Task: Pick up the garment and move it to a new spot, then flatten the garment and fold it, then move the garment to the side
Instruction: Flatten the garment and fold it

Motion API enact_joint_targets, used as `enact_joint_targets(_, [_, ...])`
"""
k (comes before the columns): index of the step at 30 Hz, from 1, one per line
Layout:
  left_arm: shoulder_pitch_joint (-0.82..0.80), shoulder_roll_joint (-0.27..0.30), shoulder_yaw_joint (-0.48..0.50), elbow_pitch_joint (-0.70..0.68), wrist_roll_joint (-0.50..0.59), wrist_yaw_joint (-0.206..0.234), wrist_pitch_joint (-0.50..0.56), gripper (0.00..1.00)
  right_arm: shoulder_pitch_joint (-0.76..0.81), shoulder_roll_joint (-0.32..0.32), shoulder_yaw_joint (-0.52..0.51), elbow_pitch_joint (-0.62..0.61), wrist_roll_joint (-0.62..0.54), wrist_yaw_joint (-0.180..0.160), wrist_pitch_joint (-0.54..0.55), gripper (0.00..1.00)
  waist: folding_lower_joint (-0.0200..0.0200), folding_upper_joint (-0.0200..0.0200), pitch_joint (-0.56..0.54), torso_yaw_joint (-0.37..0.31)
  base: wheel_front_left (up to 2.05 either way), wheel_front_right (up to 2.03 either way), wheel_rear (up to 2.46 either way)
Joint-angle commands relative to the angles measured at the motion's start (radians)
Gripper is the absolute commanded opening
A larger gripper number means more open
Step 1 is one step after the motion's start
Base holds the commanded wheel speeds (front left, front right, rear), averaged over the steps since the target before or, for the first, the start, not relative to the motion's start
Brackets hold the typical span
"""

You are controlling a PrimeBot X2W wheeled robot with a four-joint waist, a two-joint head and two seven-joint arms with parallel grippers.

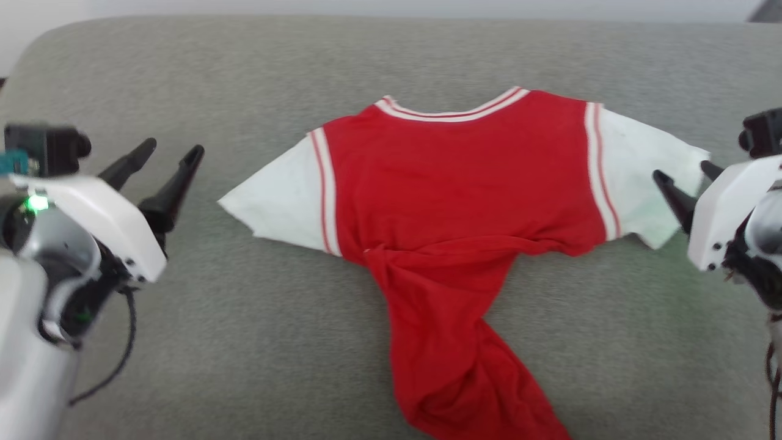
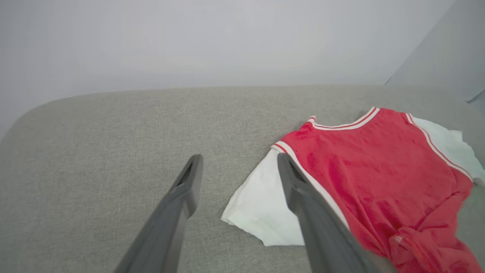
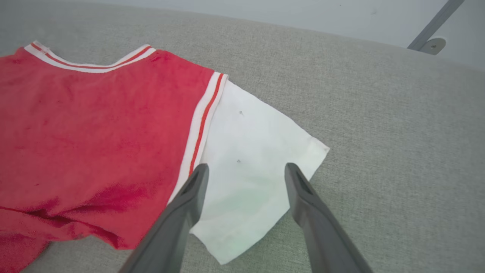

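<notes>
The garment point(image 1: 464, 183), a red T-shirt with white sleeves and striped trim, lies on the grey cushioned surface point(image 1: 244, 318) with its collar at the far side. Its chest and both sleeves lie spread flat; the lower body is twisted into a bunched tail running toward the near edge. My left gripper point(image 1: 174, 153) stands open, empty, left of the left sleeve point(image 2: 261, 204), apart from it. My right gripper point(image 1: 684, 174) is open over the right sleeve point(image 3: 250, 159), holding nothing. In the wrist views the left gripper point(image 2: 238, 163) and right gripper point(image 3: 246, 170) both show spread fingers.
The grey surface has rounded far corners and ends at a pale wall point(image 2: 227, 38). A metal bracket point(image 3: 432, 41) shows on the wall at the far right. Bare fabric surface lies on both sides of the shirt and behind the collar.
</notes>
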Motion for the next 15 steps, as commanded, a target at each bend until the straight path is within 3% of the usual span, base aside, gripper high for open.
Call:
enact_joint_targets(1, [-0.024,0.011,-0.005,0.016,-0.025,-0.003,0.038,1.00,0.021,0.014,-0.008,-0.025,-0.011,0.000,-0.013,1.00,0.0000,0.0000,-0.003,-0.033,0.00,0.00,0.00])
enact_joint_targets(9, [-0.172,0.051,-0.073,0.154,-0.075,0.018,0.338,1.00,0.106,0.099,-0.053,-0.203,-0.074,0.000,-0.128,1.00,0.0000,0.0000,-0.001,-0.116,0.00,0.00,0.00])
enact_joint_targets(15, [-0.235,0.052,-0.121,0.266,-0.081,0.081,0.527,1.00,0.167,0.172,-0.113,-0.303,-0.122,0.000,-0.219,1.00,0.0000,0.0000,0.006,-0.160,0.00,0.00,0.00])
